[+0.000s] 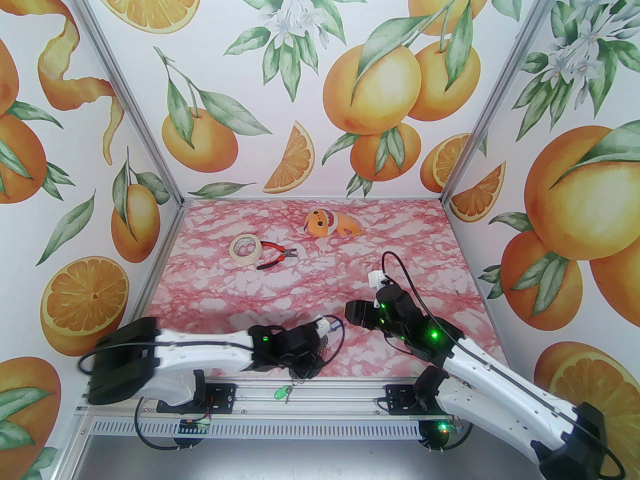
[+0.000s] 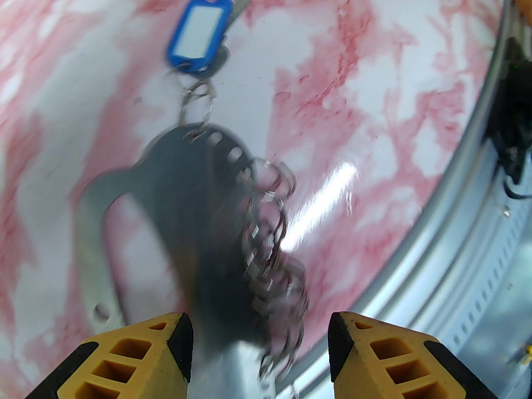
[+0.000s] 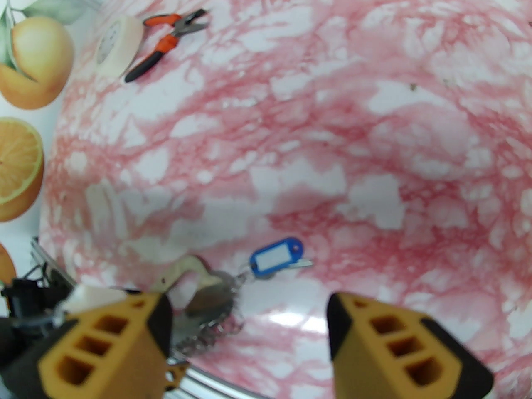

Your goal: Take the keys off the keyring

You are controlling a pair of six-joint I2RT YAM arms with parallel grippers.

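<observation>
Keyring (image 2: 195, 206) at the table's (image 2: 374, 98) near edge, 1 blue key (image 2: 198, 29) attached; green key (image 1: 280, 393) on the rail (image 1: 345, 393). Left gripper (image 2: 258, 331) and right gripper (image 3: 248, 306) gape empty, which we judge readies a fresh grip.

table (image 1: 320, 288): tape (image 1: 245, 249), pliers (image 1: 274, 259), plush toy (image 1: 327, 222), blue key (image 3: 275, 260)

Marbled counter (image 1: 310, 288): pink-red veining on white.
Oblong plastic blue key tag (image 2: 198, 29): white label.
Oblong plastic green key tag (image 1: 279, 393): bright green.
D-shaped metal keyring (image 2: 183, 206): dark grey, silvery rings.
Tape roll (image 1: 245, 249): beige.
Pliers (image 1: 272, 259): red-and-black handles.
Plush toy (image 1: 327, 222): orange.
Walls (image 1: 350, 68): white, printed oranges, green leaves.
Left tool (image 2: 259, 347), right tool (image 3: 249, 331): yellow, black pads.
</observation>
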